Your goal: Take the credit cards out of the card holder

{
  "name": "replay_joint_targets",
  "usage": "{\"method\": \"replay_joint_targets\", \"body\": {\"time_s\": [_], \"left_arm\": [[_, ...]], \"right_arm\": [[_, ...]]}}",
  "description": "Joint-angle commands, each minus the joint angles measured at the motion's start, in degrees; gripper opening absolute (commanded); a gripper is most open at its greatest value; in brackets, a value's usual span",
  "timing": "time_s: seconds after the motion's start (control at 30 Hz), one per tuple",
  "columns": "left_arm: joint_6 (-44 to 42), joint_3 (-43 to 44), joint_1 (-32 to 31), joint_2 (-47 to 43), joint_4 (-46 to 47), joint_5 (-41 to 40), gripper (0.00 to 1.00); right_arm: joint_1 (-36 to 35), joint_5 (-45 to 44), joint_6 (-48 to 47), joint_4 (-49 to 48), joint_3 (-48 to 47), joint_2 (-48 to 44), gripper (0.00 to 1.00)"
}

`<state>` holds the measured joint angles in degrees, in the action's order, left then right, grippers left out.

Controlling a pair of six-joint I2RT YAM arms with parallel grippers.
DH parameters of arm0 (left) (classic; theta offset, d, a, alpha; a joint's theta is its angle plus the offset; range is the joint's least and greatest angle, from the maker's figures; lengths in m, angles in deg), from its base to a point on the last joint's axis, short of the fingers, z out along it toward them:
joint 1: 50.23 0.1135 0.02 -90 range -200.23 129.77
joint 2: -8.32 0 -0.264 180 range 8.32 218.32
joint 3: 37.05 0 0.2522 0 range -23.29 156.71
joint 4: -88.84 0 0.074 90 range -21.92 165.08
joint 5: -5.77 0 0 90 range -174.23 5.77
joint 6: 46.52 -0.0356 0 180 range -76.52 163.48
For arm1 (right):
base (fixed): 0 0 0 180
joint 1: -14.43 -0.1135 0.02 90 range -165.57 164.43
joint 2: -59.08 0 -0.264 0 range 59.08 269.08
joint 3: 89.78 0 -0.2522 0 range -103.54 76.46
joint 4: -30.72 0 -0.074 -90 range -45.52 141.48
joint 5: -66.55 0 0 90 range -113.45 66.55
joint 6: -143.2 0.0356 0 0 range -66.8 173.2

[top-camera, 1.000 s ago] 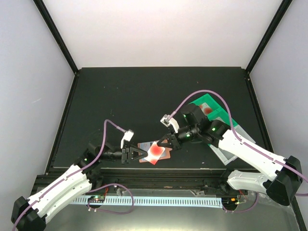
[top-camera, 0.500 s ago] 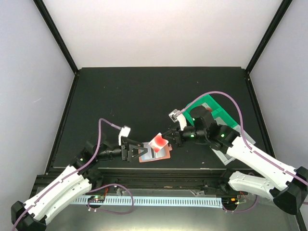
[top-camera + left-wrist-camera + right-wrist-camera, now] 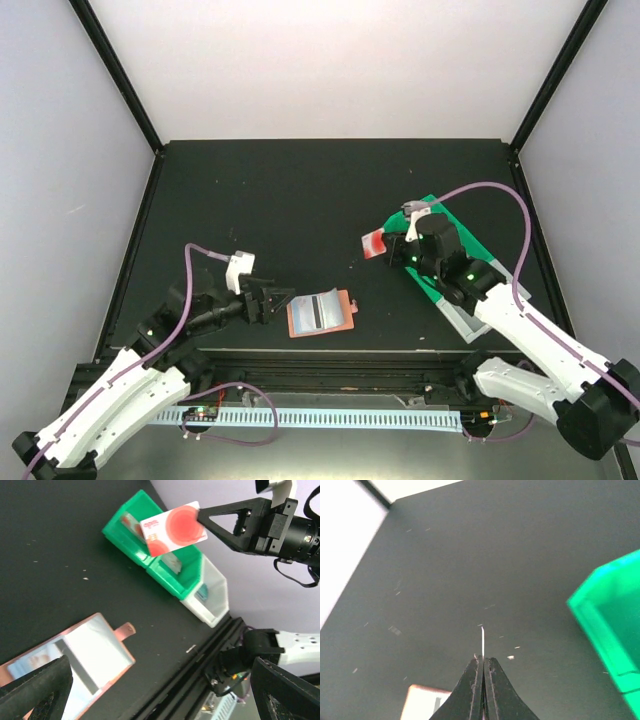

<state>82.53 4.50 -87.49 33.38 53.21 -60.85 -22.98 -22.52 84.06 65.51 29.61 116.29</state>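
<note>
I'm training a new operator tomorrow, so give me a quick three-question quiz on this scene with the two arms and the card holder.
1. Fill in the missing word: the left tool stands ____ (open or shut).
2. True or false: the right tool is shut on a red and white card, holding it up off the table.
3. Where is the card holder? A, lying opened out on the table. B, in the left tool. C, in the right tool.

Key: 1 open; 2 true; 3 A.
</note>
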Motion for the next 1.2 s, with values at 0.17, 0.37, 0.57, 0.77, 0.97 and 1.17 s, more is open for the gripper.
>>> {"method": "replay_joint_targets", "body": {"time_s": [0.17,0.37,0.57,0.77,0.97,1.17], "left_arm": [[-5.1,3.8,-0.3,-0.8,-7.8,-10.2,0.99],[-5.7,3.6,-0.3,-1.8,-7.1,-10.0,0.99],[-5.7,3.1,-0.3,-3.1,-7.9,-9.6,0.99],[-4.6,2.4,-0.3,-5.0,-8.4,-8.9,0.99],[-3.9,2.6,-0.3,-6.7,-9.4,-8.8,0.99],[-3.5,3.1,-0.2,-7.8,-11.2,-10.1,0.99]], "right_arm": [[15.2,-8.6,10.8,-10.8,6.2,1.2,0.01],[22.0,-12.4,16.3,-15.1,5.4,7.5,0.01],[24.2,-18.6,18.9,-17.5,3.7,14.4,0.01],[25.2,-21.8,23.6,-21.7,4.4,19.6,0.01],[25.3,-20.5,28.4,-25.3,2.9,26.3,0.01],[25.4,-20.1,31.4,-29.2,3.0,30.8,0.01]]}}
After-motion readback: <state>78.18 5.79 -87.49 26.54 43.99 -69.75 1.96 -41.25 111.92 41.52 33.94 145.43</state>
